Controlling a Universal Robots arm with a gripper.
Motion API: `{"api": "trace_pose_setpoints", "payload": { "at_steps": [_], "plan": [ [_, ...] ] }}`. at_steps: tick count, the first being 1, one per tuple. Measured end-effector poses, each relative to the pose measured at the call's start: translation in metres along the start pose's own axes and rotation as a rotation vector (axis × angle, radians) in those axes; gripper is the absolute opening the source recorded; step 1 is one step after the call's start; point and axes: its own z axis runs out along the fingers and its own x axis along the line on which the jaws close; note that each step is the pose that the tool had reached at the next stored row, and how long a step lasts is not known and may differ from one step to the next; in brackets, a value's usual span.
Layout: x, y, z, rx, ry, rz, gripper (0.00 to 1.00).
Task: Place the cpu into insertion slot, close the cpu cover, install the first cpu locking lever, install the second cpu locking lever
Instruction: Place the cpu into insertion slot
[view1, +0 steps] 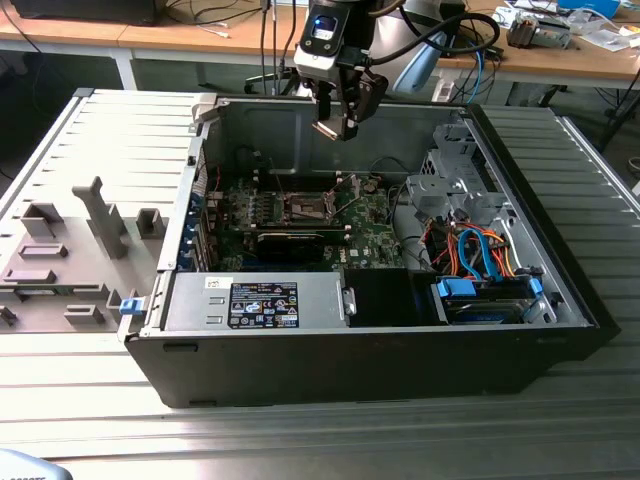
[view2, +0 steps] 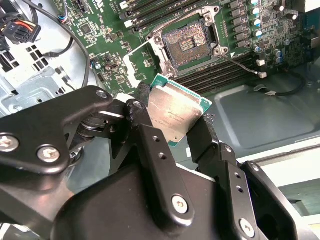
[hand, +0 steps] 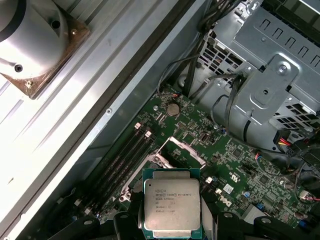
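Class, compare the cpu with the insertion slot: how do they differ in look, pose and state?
The cpu shows a smooth silvery top; the insertion slot is a dark recess with a metal rim. The cpu hangs clamped in the gripper above the green motherboard; the insertion slot sits fixed in it, uncovered and empty. Both are square.

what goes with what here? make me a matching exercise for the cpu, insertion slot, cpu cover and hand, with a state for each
Things
1. cpu
2. insertion slot
3. cpu cover
4. hand

States
A. swung up and open
B. shut on a chip, above the open computer case
C. empty, contacts exposed
D. held in the air by two edges

Pairs: 1-D, 2-C, 3-A, 4-B
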Motion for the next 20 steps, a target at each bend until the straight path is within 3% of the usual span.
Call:
{"api": "trace_pose_setpoints", "payload": {
  "at_steps": [20],
  "plan": [
    [0.0000,0.0000,0.0000,0.0006,-0.0016,0.011,0.55]
  ]
}}
